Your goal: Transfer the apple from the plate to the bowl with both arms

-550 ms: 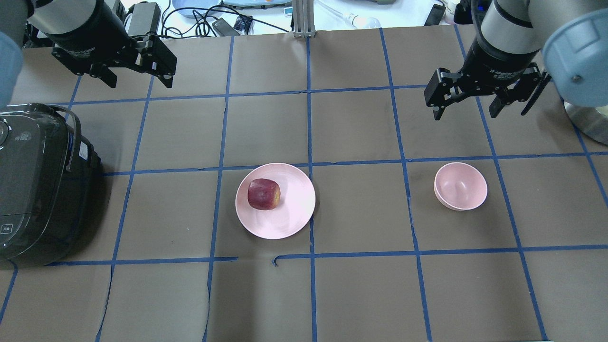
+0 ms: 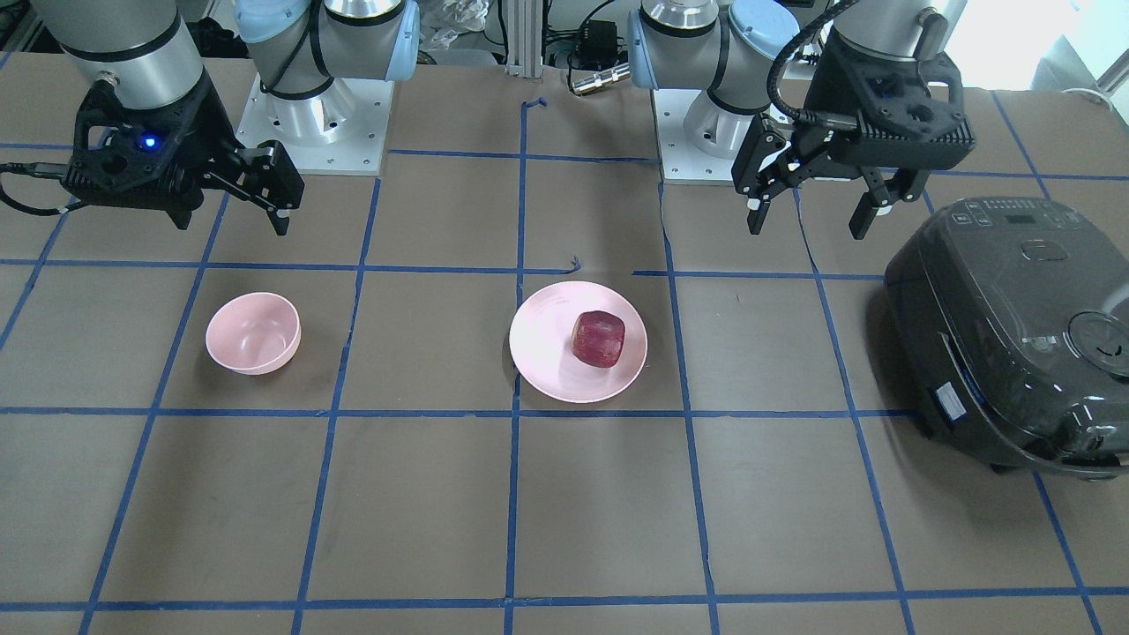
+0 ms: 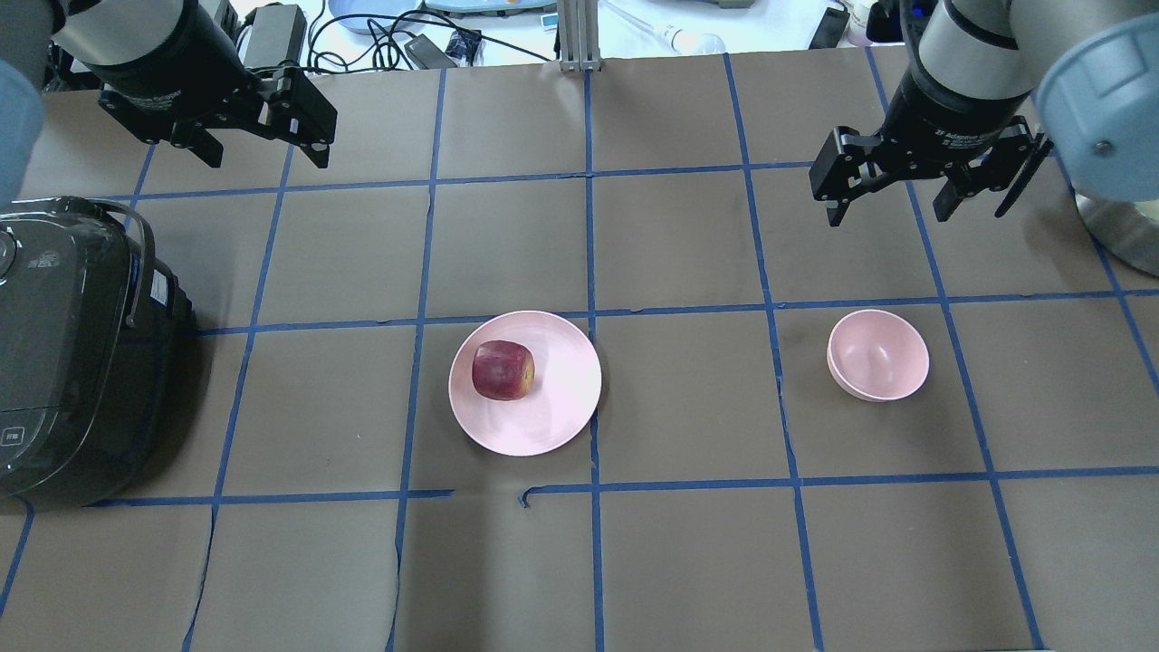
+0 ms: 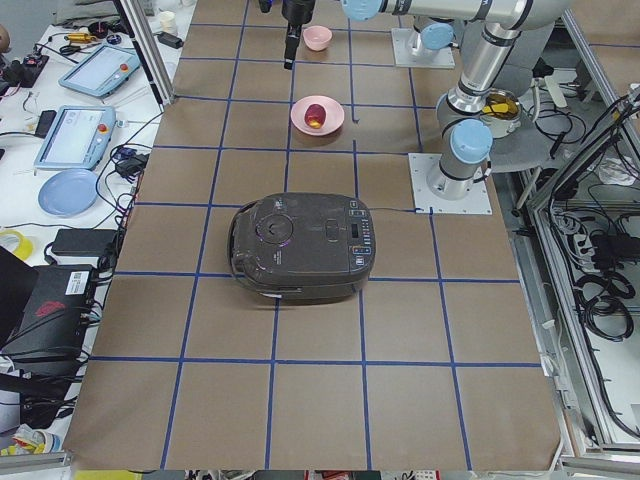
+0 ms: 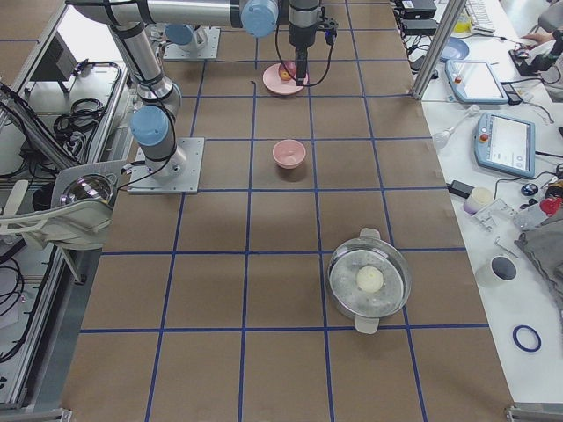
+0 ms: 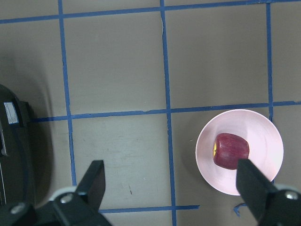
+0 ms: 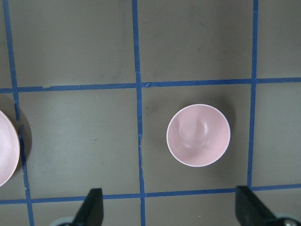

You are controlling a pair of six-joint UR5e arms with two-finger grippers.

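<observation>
**Brown taped table, apple waiting on its plate**

Brown paper with a grid of blue tape covers the table (image 2: 564, 529).

In the front-facing view, the apple (image 2: 598, 339) sits on the plate (image 2: 540, 357) at mid-frame, off-centre toward the black cooker (image 2: 1014, 335) at the right edge. The bowl (image 2: 253, 333) stands empty at the left, well apart from the plate. The left gripper (image 2: 807, 227) hangs spread at upper right. The right gripper (image 2: 231, 216) hangs at upper left, also spread and holding nothing.

The overhead view mirrors this, with the plate just left of centre and the bowl at the right. Each gripper is high near its top corner, clear of both dishes.

From the left end of the table, the cooker fills the middle and the plate and bowl are small at the top. From the right end, a lidded metal pot (image 5: 369, 281) sits in the lower right, well away from the bowl.

The left wrist view has the apple at lower right, just inside one spread finger. The right wrist view has the bowl slightly right of centre, above the spread fingers.

The apple looks dark red and streaky, with a yellowish patch, and is round enough to roll.

The step in hand appears to be the left arm's reach for the apple. It should centre over the fruit and descend with the jaws wide. It should grip across the widest part, keep its tips off the plate rim, and close gently.
</observation>
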